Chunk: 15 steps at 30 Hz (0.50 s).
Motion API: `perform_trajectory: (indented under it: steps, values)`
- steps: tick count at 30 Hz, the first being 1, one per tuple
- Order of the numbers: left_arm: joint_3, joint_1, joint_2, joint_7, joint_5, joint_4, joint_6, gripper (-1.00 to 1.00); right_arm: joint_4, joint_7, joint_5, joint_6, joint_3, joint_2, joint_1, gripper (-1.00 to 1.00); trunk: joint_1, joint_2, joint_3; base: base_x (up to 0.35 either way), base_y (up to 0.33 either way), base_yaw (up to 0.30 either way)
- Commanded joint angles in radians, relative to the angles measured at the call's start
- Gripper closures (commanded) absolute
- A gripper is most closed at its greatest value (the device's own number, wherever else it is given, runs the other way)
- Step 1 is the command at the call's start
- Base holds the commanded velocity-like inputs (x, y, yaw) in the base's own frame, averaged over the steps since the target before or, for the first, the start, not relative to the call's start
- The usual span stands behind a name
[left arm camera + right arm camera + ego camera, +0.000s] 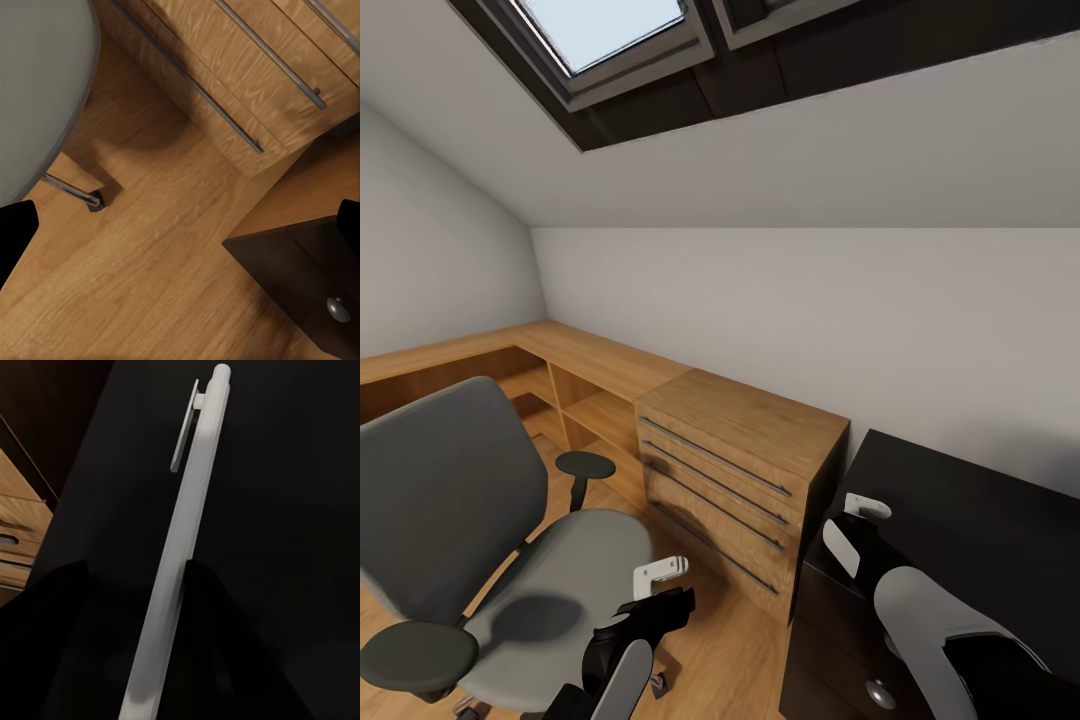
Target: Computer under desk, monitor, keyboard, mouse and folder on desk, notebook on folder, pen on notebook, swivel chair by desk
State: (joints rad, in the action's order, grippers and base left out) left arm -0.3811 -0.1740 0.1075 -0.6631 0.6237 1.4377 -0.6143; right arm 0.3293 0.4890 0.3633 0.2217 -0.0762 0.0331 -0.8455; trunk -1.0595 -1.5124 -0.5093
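Observation:
The swivel chair (470, 500), with a grey seat, grey backrest and black armrests, stands at the left on the wood floor. My left gripper (660, 600) hangs open beside the seat's front edge, over the floor (180, 225); the seat's rim (37, 90) and a castor (95, 201) lie below it. My right gripper (857, 530) hovers over the black cabinet top and is partly open around the pen (187, 525), a pale stick with a clip, lying lengthwise between the dark fingers (217, 615).
A light wooden drawer unit (740, 470) with long bar handles stands between the chair and a black cabinet desk (960, 500) with a round silver knob (880, 692). Low wooden shelving (560, 380) runs along the far wall under the sloped ceiling and skylight (610, 30).

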Motion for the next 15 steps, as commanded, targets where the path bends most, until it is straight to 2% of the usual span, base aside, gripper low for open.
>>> perform_trajectory:
  steps: [1, 15]
  values:
    - [-0.001, -0.001, 0.000, -0.010, 0.010, 0.001, -0.001, -1.00, 0.000, 0.008, 0.009, 0.014, -0.005, -0.001, 0.000, 1.00, 0.000, -0.001, -0.001, 0.000, 0.000, 0.000]
    - [-0.002, -0.001, 0.000, -0.010, 0.011, 0.000, -0.001, -1.00, 0.000, 0.005, 0.017, 0.024, -0.005, 0.000, 0.000, 1.00, 0.000, -0.001, -0.001, 0.000, 0.000, 0.000]
